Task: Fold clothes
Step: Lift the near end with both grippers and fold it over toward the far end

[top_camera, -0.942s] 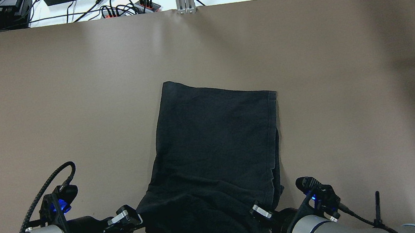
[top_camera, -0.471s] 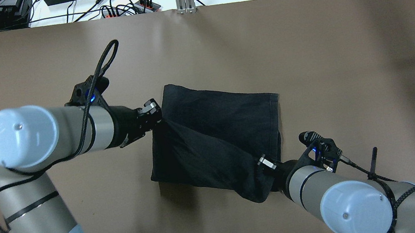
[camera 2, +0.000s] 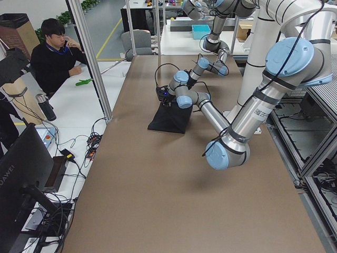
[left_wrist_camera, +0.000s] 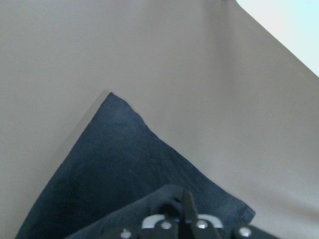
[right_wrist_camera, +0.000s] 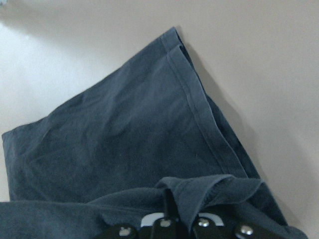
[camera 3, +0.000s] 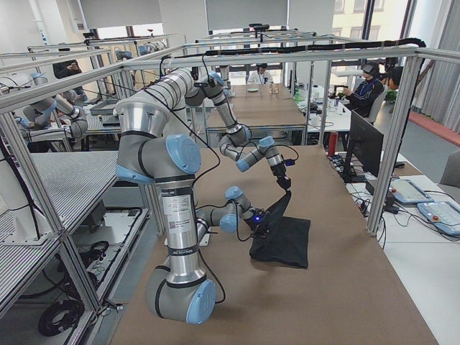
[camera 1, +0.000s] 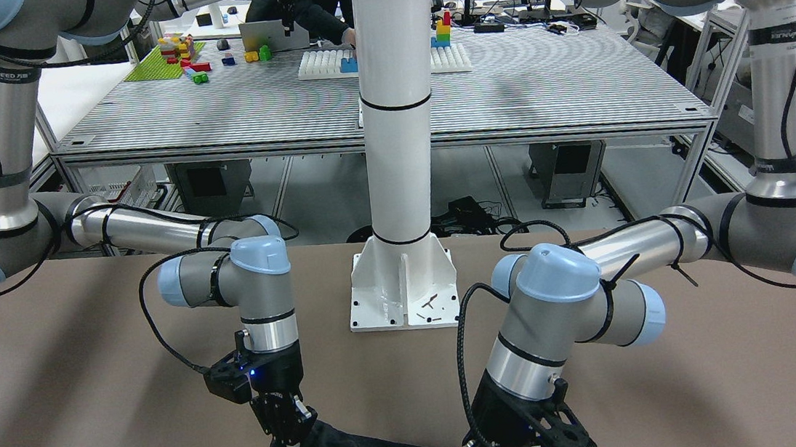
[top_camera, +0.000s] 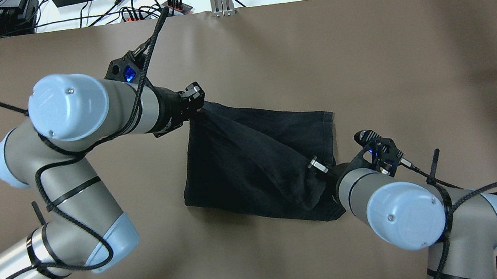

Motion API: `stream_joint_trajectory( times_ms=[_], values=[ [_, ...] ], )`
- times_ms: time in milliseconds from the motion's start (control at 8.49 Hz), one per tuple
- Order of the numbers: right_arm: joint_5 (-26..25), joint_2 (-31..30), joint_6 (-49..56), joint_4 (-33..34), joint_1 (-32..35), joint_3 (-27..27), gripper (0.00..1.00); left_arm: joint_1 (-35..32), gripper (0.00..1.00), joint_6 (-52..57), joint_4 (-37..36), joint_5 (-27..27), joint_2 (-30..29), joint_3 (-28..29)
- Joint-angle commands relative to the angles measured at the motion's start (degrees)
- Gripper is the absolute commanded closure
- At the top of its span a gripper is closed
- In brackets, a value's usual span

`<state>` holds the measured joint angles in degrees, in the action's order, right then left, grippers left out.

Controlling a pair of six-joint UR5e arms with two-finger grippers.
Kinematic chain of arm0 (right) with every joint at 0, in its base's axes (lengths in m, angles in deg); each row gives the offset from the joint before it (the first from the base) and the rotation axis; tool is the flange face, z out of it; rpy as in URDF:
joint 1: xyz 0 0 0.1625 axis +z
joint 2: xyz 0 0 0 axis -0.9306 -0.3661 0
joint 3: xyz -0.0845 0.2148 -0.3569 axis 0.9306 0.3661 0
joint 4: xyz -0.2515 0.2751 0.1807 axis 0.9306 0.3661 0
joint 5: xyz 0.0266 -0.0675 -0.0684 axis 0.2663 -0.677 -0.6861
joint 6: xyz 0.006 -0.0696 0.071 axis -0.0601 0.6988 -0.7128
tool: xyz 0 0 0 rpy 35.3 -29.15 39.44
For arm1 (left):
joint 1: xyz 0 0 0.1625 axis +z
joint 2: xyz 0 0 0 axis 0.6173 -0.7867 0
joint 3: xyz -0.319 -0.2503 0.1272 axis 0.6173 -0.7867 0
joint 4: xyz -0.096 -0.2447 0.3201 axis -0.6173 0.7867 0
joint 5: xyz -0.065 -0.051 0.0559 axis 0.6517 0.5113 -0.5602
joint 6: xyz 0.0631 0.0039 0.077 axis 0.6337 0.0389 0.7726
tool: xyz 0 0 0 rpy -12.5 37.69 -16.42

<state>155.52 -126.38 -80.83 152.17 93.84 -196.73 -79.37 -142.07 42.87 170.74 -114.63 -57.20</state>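
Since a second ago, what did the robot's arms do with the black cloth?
Both grippers carried the near edge of the black garment away from the robot, folding it over itself. The left gripper went farthest, to the far left corner; the right gripper went only partway. Both kept their grip. The far edge stayed put.

overhead looks down on the garment [top_camera: 257, 158]; front faces it; sides flank from afar; wrist views sit close; all share it.
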Motion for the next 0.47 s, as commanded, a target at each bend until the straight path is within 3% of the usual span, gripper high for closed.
stream_joint_trajectory(
  times_ms=[0, 118, 235, 353],
  values=[
    [0.7, 4.5, 3.3, -2.0, 2.9, 9.5, 1.0, -0.7, 1.0, 4.2, 0.6, -0.4, -5.8, 12.1],
    [0.8, 5.0, 4.4, -3.9, 3.4, 11.4, 0.96, -0.7, 0.99, 6.8, 1.1, -0.5, -7.5, 16.1],
    [1.8, 6.5, 4.6, -4.5, 4.6, 13.8, 0.56, -0.7, 0.84, 9.0, 2.2, -0.5, -8.7, 19.7],
    [4.1, 8.3, 6.3, -4.5, 6.7, 16.4, 0.18, -0.8, 0.23, 12.2, 4.7, -1.3, -8.8, 22.1]
  ],
)
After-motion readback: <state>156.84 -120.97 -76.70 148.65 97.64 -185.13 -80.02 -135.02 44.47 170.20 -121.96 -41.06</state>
